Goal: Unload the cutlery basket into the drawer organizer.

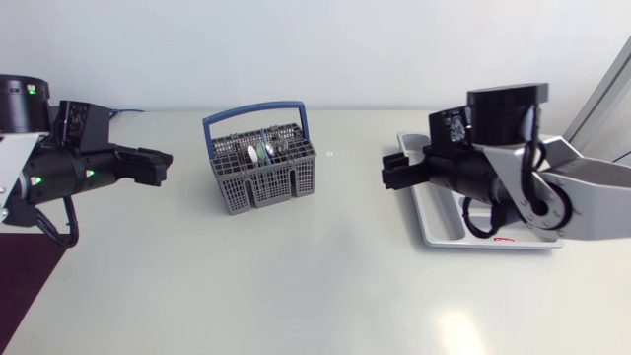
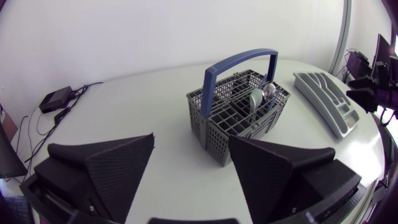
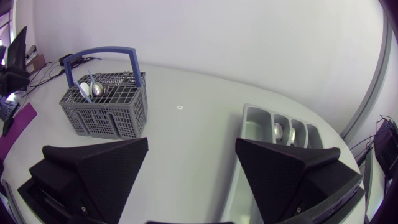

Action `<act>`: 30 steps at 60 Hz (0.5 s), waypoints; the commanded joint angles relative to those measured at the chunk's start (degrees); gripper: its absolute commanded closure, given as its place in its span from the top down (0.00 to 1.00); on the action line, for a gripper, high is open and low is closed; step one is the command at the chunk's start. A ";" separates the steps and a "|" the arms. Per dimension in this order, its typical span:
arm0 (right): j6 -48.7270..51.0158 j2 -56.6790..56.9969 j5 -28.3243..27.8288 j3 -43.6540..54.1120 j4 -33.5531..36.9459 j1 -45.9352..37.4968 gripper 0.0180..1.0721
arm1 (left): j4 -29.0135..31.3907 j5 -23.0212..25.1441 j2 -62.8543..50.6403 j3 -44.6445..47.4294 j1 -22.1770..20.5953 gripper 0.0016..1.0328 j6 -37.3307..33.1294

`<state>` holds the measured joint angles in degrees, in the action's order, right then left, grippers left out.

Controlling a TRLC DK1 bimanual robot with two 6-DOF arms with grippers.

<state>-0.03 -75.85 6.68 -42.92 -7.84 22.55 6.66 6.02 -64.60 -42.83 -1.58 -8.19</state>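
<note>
A grey cutlery basket point(image 1: 264, 168) with a blue handle stands upright at the table's middle, a little to the left. Spoons point(image 1: 258, 150) stick up from its inner compartments. The grey drawer organizer point(image 1: 434, 212) lies at the right, partly hidden under my right arm. My left gripper point(image 1: 158, 166) hangs left of the basket, open and holding nothing. In the left wrist view the basket point(image 2: 239, 112) is ahead of the fingers point(image 2: 118, 168). My right gripper point(image 1: 394, 170) hovers at the organizer's left end, open and holding nothing. A spoon point(image 3: 278, 130) lies in an organizer point(image 3: 258, 121) compartment.
A dark purple mat point(image 1: 25, 281) lies at the table's front left corner. A small black box with cables point(image 2: 59, 98) sits at the far left edge. A tiny white speck point(image 1: 329, 154) lies between basket and organizer.
</note>
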 commanded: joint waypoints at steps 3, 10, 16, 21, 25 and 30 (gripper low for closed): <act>-1.29 -6.59 -0.35 -4.54 1.42 1.98 0.96 | 0.38 0.22 -5.27 -5.25 1.50 0.83 -5.97; 0.21 -11.95 -3.60 -10.08 4.85 2.06 0.96 | 4.77 0.22 -9.23 -9.82 1.76 0.84 -7.02; 2.14 -15.82 -9.75 -14.92 6.96 0.83 0.93 | 11.45 8.57 -13.62 -13.60 2.73 0.87 -13.96; 6.54 -19.42 -9.84 -20.37 12.14 0.75 0.92 | 13.03 14.19 -16.26 -14.74 3.61 0.87 -17.57; 11.19 -21.88 -9.75 -24.67 16.89 1.10 0.92 | 13.03 16.13 -17.32 -14.83 3.61 0.91 -19.24; 16.47 -23.55 -10.81 -26.69 18.56 1.36 0.92 | 13.03 17.88 -19.25 -15.62 3.61 0.91 -20.64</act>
<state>10.48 -97.23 -3.27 -67.35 9.34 23.81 19.03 22.26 -81.62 -56.34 1.69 -25.58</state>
